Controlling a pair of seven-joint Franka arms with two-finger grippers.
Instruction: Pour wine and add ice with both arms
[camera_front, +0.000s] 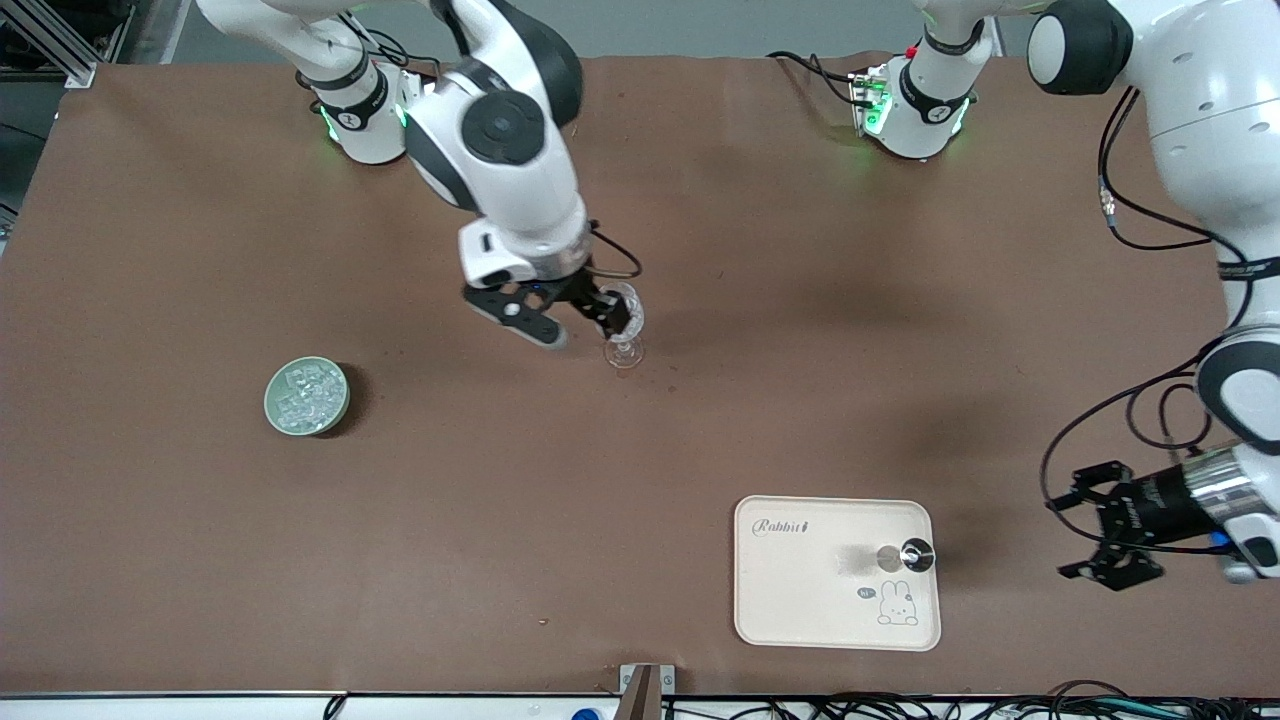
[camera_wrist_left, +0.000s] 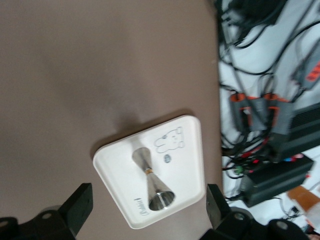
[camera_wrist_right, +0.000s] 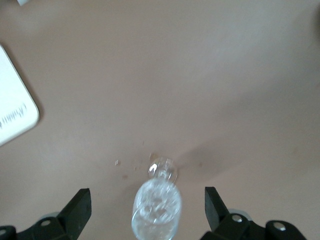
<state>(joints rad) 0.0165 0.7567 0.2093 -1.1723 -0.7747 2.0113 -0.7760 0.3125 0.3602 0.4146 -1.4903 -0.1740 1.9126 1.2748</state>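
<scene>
A clear cut-pattern wine glass (camera_front: 626, 322) stands upright mid-table. My right gripper (camera_front: 578, 325) is open and high above it. In the right wrist view the glass (camera_wrist_right: 156, 210) appears between the fingers of the right gripper (camera_wrist_right: 147, 202) with a gap on each side. The ice (camera_front: 305, 396) is a heap of clear cubes in a green bowl (camera_front: 275, 380) toward the right arm's end. My left gripper (camera_front: 1072, 535) is open and empty above the table beside the tray. In the left wrist view the left gripper (camera_wrist_left: 148, 205) faces a metal jigger (camera_wrist_left: 150, 180).
A cream tray (camera_front: 800, 600) with a rabbit drawing lies near the front edge, and the metal jigger (camera_front: 905, 556) stands on it. The tray also shows in the left wrist view (camera_wrist_left: 187, 160), with cables and boxes past the table edge (camera_wrist_left: 265, 150).
</scene>
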